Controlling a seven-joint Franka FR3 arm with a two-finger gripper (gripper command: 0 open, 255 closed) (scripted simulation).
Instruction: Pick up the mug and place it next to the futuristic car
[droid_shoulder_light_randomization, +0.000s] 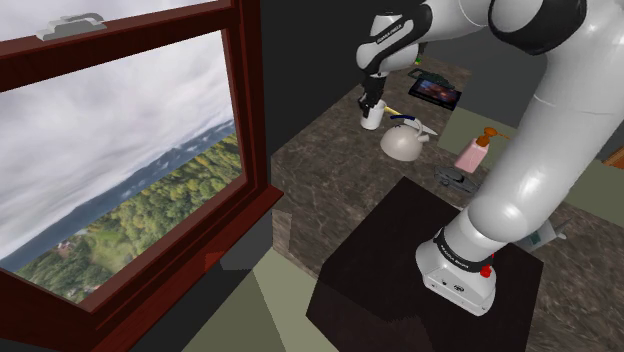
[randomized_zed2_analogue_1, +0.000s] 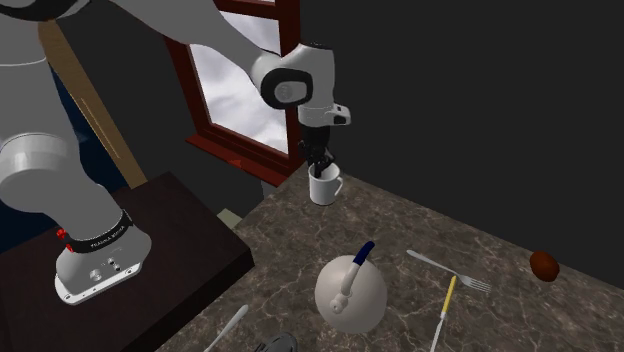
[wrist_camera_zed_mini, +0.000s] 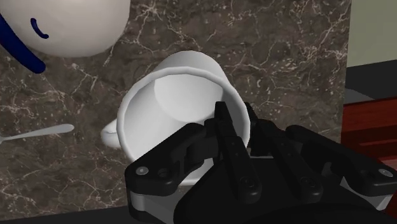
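Just inside a corner of the dark marbled surface (randomized_zed2_analogue_1: 420, 225) stands the white mug (randomized_zed2_analogue_1: 323, 187), upright, its handle turned toward the second exterior view's right. Two edges run close to it. In the wrist view the surface ends a short way past the mug (wrist_camera_zed_mini: 172, 89) on the side away from the fork (wrist_camera_zed_mini: 38, 133), with pale floor and the red-brown window frame (droid_shoulder_light_randomization: 255, 205) beyond. Another edge lies close behind the tool. In the shoulder view the dark stand (droid_shoulder_light_randomization: 400, 270) sits below the surface's near edge.

Open marbled ground lies between the mug and the round white kettle (randomized_zed2_analogue_1: 350, 300) with its blue handle. Toward the second exterior view's right lie a fork (randomized_zed2_analogue_1: 450, 270), a yellow-handled knife (randomized_zed2_analogue_1: 445, 305) and a small brown thing (randomized_zed2_analogue_1: 544, 264), all well apart from the mug. In the shoulder view a pink bottle (droid_shoulder_light_randomization: 472, 153) and a dark tablet (droid_shoulder_light_randomization: 436, 90) lie beyond the kettle.

The tool (wrist_camera_zed_mini: 236, 118) hangs vertically over the mug and is clenched on its wall, on the side away from the handle. One finger is inside the rim and the other outside, with the wall pinched between them. Whether the mug's base touches the surface I cannot tell.
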